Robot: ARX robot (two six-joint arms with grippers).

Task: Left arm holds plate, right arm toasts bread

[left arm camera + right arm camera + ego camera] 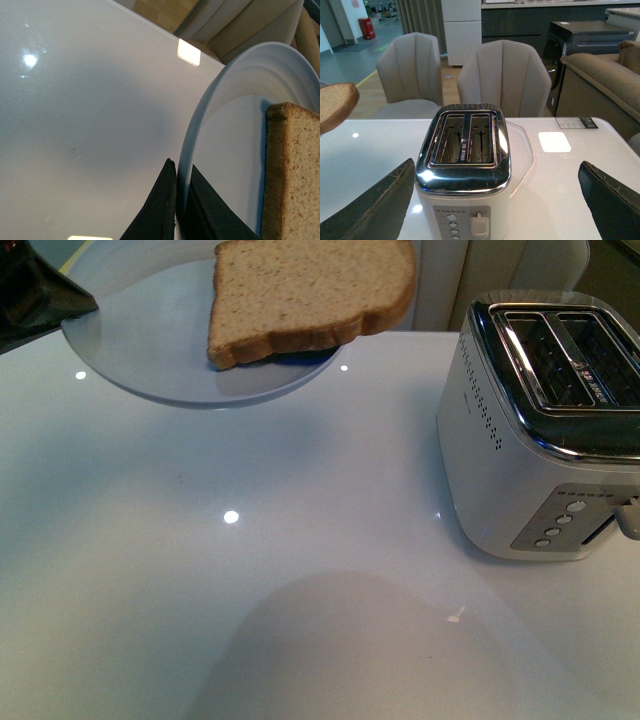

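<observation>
**Me:** Gripping the plate [150, 350] by its rim, my left gripper [183, 172] is clamped on it with a finger on each face. As far as I can judge, the plate hangs just above the table [300, 590], toward its far left corner.

**Helper:** And the bread?

**Me:** The bread [310, 290] lies flat on the plate. One crust end pokes out past the rim on the side facing the toaster [540, 440].

**Helper:** Your other hand?

**Me:** My right gripper [496, 165] is spread wide and empty. It faces the toaster, which stands by the table's far edge with both slots [451, 137] bare.

**Helper:** So what comes first?

**Me:** Fetching the slice, I think. I'd go for the overhanging end and pinch across its thickness there, so my fingers meet bread and not the plate. The squeeze should be light, because the crumb looks soft and may tear. My left arm must hold the plate level, or the slice may slide off. Then I'd turn the slice on edge and line it up with a slot before lowering it.
</observation>
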